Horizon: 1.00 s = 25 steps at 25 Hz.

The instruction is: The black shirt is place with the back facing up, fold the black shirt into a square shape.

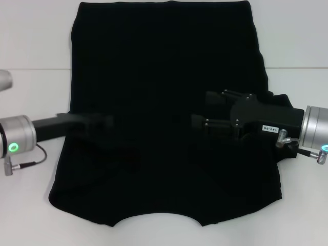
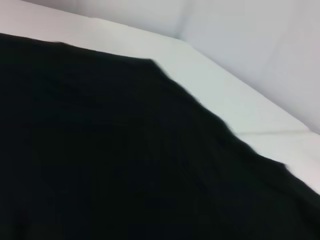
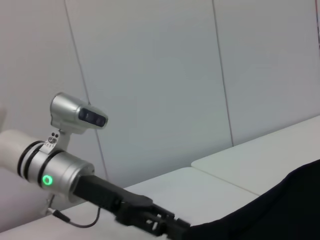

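Observation:
The black shirt (image 1: 159, 66) lies flat on the white table (image 1: 31, 46), plain side up, neckline toward the near edge and hem at the far side. Its sides look folded inward. My right gripper (image 1: 201, 108) reaches in from the right over the shirt's middle, open, with nothing visible between its fingers (image 1: 215, 95). My left gripper (image 1: 100, 125) reaches in from the left over the shirt's left part and is blurred against the cloth. The left wrist view shows only the shirt (image 2: 110, 165), table and wall. In the right wrist view the left gripper (image 3: 162, 225) hovers near the shirt's (image 3: 280, 210) edge.
Bare white tabletop (image 1: 302, 41) shows on both sides of the shirt and along the near edge. A seam in the table (image 1: 297, 68) runs across at mid depth. A pale wall (image 3: 200, 75) stands behind the table.

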Tool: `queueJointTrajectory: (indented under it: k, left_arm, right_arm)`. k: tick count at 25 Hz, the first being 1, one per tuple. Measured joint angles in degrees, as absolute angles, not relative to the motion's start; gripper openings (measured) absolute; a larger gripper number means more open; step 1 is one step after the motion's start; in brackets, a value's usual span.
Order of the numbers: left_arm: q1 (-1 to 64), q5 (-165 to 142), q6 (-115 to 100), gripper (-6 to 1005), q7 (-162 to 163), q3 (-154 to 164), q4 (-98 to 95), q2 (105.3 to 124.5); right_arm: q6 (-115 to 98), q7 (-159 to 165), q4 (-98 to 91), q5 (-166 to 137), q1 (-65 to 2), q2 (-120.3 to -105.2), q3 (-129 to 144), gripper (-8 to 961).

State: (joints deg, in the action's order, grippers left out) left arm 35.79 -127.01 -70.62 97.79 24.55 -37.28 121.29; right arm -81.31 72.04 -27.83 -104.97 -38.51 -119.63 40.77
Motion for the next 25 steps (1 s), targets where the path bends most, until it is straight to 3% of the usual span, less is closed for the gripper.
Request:
queueJointTrajectory:
  k: [7, 13, 16, 21, 25]
  left_arm:
    - [35.4, -128.2, -55.3, 469, 112.0, 24.8, -36.8, 121.24]
    - [35.8, -129.3, -50.3, 715, 114.2, 25.3, -34.6, 121.27]
    - [36.1, -129.3, -49.2, 930, 114.0, 25.5, -33.5, 121.23]
    - [36.5, -129.3, -49.2, 969, 113.9, 26.2, -33.1, 121.3]
    - [36.5, -129.3, -49.4, 920, 113.9, 27.0, -33.1, 121.3]
  right_arm:
    - [-81.3, 72.5, -27.9, -104.9, -38.7, -119.62, 40.8, 883]
    - [-81.3, 72.5, -27.7, -104.9, -38.7, -119.7, 40.8, 882]
    - [-81.3, 72.5, -27.6, -104.9, -38.6, -119.71, 40.8, 882]
    - [-81.6, 72.7, -27.7, -104.9, -38.4, -119.66, 40.8, 884]
    - [-81.6, 72.8, -27.7, -104.9, -38.3, -119.63, 40.8, 884]
